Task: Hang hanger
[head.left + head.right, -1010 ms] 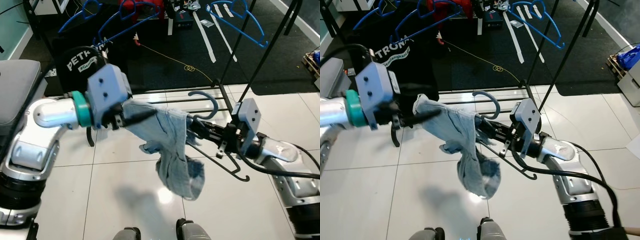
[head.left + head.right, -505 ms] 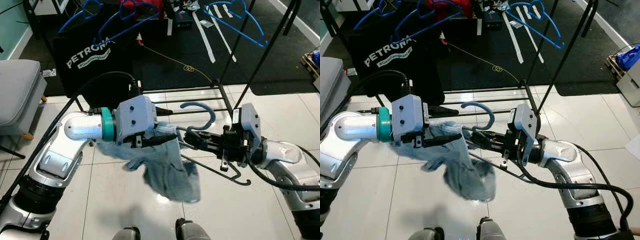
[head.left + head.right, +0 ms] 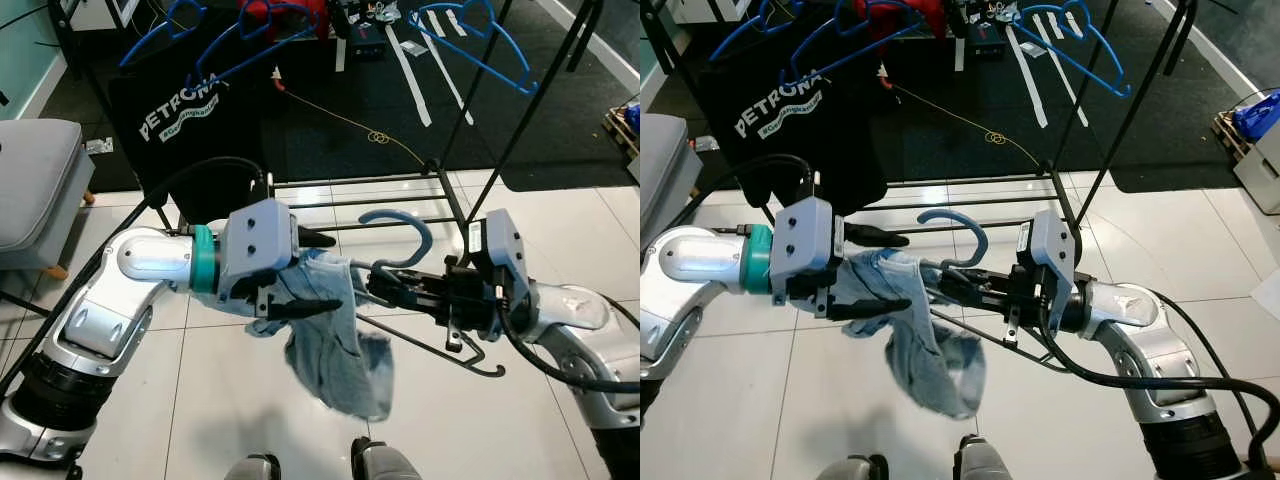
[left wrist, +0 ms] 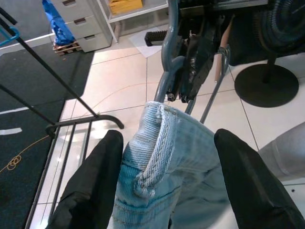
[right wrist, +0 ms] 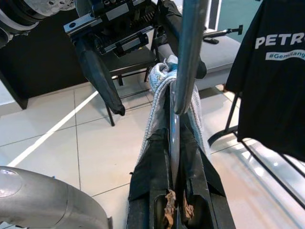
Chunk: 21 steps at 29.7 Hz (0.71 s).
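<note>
- We see the grey metal hanger [image 3: 405, 262] held level out in front of the robot, its curved hook rising at about 12 o'clock from the stem and its wire frame trailing down toward 4 o'clock.
- The right gripper [image 3: 958, 290] has its two black fingers pressed together on the hanger's stem just below the hook; in the right wrist view the metal rod [image 5: 183, 71] runs straight up between the closed fingers.
- A pair of light blue denim jeans [image 3: 335, 335] is draped over the hanger's left end and hangs down toward the white tiled floor [image 3: 150, 400].
- The left gripper [image 3: 315, 270] sits at 9 o'clock from the hanger hook, its fingers spread apart on either side of the jeans' waistband; in the left wrist view the denim hem [image 4: 157, 152] lies between the two black fingers [image 4: 95, 186] and we cannot tell whether either finger touches it.
- At 12 o'clock beyond the arms stands a black clothes rack [image 3: 520, 120] carrying blue hangers [image 3: 480, 45].
- A black T-shirt with white lettering [image 3: 185, 110] hangs from one of them at about 10 o'clock.
- A grey padded seat [image 3: 30, 190] sits at 9 o'clock by the frame's edge.
</note>
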### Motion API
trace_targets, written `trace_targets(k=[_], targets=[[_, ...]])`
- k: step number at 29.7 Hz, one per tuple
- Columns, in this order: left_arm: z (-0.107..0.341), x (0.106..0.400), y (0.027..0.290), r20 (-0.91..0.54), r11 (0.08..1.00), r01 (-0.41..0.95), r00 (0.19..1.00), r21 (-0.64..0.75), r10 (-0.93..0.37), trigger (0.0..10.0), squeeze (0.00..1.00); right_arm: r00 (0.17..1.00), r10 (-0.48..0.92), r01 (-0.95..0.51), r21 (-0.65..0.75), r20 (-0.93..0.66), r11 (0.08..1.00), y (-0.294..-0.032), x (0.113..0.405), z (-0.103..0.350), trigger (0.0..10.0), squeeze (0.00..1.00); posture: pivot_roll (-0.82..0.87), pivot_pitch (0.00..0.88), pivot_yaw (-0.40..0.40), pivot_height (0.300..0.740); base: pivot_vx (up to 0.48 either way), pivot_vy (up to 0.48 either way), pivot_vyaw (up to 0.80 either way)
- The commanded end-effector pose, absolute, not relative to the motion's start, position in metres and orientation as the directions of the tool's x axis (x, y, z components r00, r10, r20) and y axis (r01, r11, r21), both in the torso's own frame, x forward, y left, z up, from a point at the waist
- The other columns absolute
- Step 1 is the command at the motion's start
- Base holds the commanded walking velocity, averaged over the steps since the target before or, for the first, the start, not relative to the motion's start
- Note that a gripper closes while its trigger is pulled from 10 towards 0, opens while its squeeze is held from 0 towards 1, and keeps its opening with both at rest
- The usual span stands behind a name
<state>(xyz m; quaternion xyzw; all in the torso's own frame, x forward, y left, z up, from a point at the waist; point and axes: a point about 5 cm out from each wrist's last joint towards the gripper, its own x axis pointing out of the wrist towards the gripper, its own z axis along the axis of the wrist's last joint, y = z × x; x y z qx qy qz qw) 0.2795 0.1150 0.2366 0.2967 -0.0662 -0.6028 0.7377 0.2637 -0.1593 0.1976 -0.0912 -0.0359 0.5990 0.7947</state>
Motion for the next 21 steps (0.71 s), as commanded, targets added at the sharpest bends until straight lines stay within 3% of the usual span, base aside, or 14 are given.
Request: trace_targets(k=[1,8,21], targets=[[0.228,0.278,0.114,-0.293,0.069,0.862,0.245,0.502,-0.924,10.0,0.0,0.237,0.971,-0.955,-0.189,-0.026,0.228,-0.156,0.259,0.202,10.0,0.0,-0.05,0.09,0.058,0.74,0.0,0.0,0.0],[0.22,0.285,0.109,-0.307,0.062,0.866,0.242,0.497,-0.92,10.0,0.0,0.198,0.978,-0.969,-0.16,-0.061,0.187,-0.155,0.253,0.2,10.0,0.0,-0.05,0.095,0.058,0.74,0.0,0.0,0.0],[0.227,0.292,0.116,-0.276,0.103,0.865,0.266,0.491,-0.924,10.0,0.0,0.229,0.972,-0.96,-0.176,-0.052,0.216,-0.161,0.252,0.202,10.0,0.0,-0.06,0.1,0.057,0.74,0.0,0.0,0.0]])
